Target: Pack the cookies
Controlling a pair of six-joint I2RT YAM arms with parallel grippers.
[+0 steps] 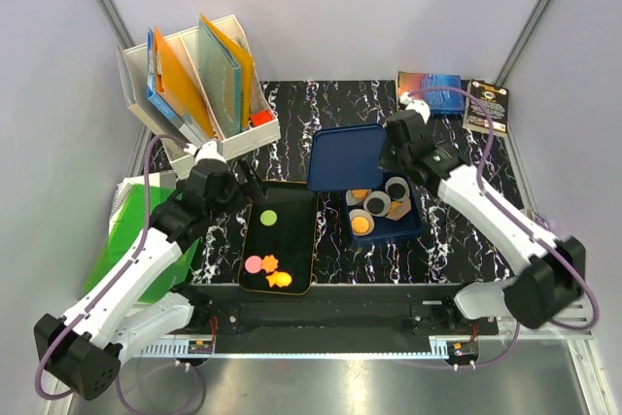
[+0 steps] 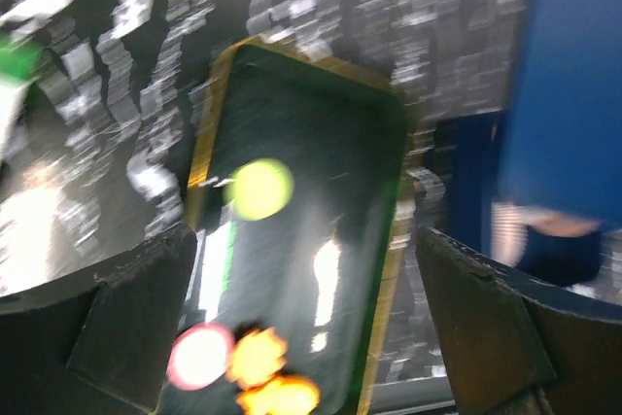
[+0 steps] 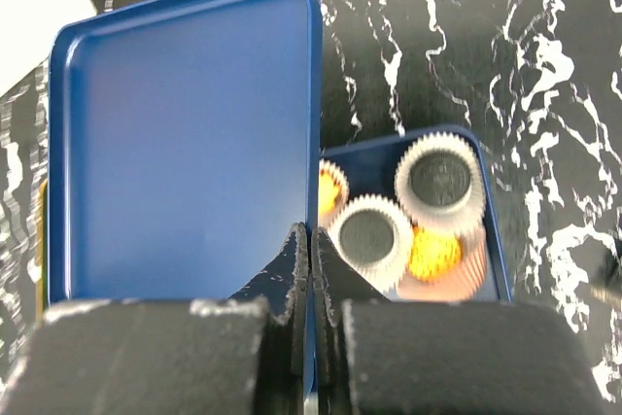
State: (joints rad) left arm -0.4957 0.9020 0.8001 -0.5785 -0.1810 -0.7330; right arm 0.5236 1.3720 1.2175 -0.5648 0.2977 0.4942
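I'm hovering left gripper [image 2: 306, 279], jaws wide, empty, above tray's back-left corner, behind cookies. Judging them light, stiff, slick, so I'm planning rim pinch. Right gripper [image 3: 309, 259] closed, holding blue tin lid by its edge.

Cookies [image 1: 271, 261] on tray [image 1: 289, 230], left of tin [image 1: 414, 224]

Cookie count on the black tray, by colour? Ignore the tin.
On the black tray:
green cookie: 1
pink cookie: 1
orange cookies: 2
Total: 4
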